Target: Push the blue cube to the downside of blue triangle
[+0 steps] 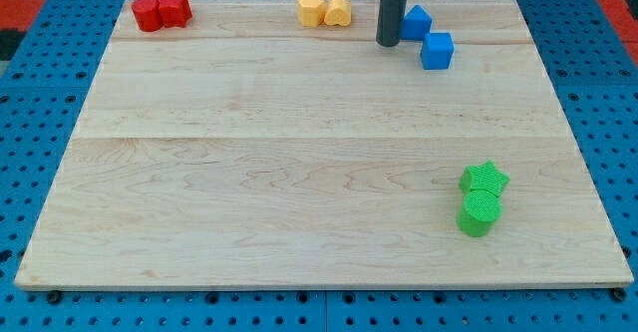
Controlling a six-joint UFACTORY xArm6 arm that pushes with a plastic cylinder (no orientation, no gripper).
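The blue cube (437, 50) lies near the board's top edge, right of centre. The blue triangle (416, 21) sits just above it and slightly to its left, almost touching it. My tip (388, 43) is on the board just left of the blue triangle and left of the blue cube, with a small gap to the cube. The rod rises out of the view's top.
Two red blocks (160, 12) sit at the top left. Two yellow blocks (324, 9) sit at the top centre, left of the rod. A green star (484, 179) and a green cylinder (479, 213) sit together at the lower right. The wooden board (299, 172) lies on a blue pegboard.
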